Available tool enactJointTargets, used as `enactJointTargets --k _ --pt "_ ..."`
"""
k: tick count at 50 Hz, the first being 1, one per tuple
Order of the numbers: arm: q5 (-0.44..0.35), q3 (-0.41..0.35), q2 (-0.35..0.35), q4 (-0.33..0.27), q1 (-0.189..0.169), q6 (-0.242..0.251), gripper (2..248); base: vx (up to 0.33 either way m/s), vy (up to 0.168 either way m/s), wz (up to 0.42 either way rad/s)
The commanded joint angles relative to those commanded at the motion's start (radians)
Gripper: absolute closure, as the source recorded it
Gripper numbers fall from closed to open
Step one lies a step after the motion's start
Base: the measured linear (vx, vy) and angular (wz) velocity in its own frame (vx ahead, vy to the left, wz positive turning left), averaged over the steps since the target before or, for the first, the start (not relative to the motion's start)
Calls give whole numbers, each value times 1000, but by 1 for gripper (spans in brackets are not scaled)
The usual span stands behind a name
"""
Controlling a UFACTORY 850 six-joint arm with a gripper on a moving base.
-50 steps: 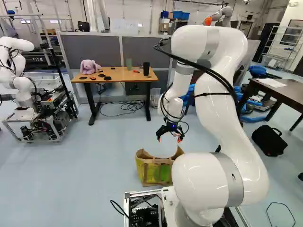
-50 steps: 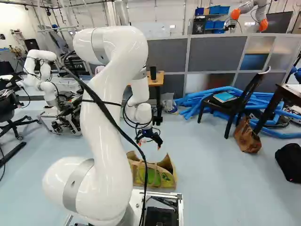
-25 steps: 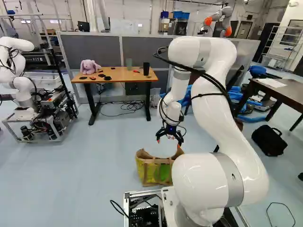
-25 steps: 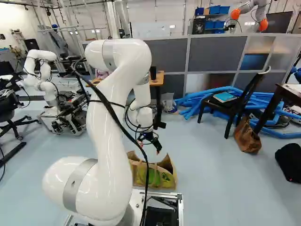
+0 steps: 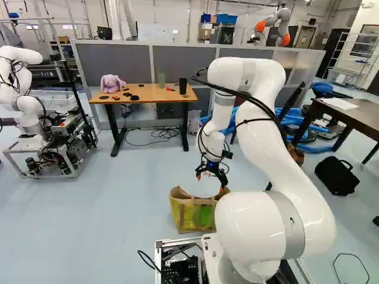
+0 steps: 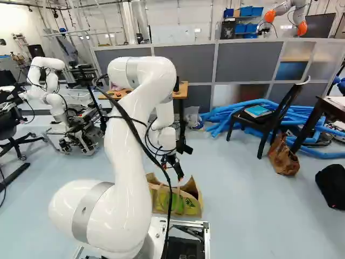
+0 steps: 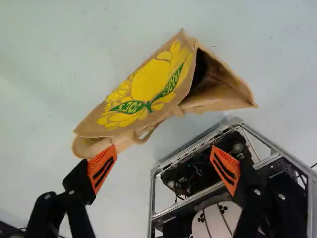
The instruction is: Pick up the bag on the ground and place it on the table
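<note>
In the left base view, a tan bag is seen standing on the floor, mouth upward, between the near edge of the desk and the metal frame of the base. The gripper is held over the bag's mouth, pointed down. On the desk, a plush toy is set near the far left corner, a green cup by the far edge, and a black cup by the right edge.

In the right base view, a green and yellow print is shown on the bag. To its right, a brown bag and a black bag are left on the floor, near a chair on which a blue book is laid.

In the wrist view, the jaws are spread wide apart, with nothing clamped. The bag is seen ahead of them, one end partly hidden by an orange pad; whether it is touched cannot be told.
</note>
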State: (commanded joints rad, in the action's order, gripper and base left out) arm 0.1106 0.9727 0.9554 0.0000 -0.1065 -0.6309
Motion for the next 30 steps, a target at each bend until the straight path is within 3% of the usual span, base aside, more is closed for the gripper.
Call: enactJointTargets --k 30 --pt "0 91 126 0 0 -315 3 0 0 0"
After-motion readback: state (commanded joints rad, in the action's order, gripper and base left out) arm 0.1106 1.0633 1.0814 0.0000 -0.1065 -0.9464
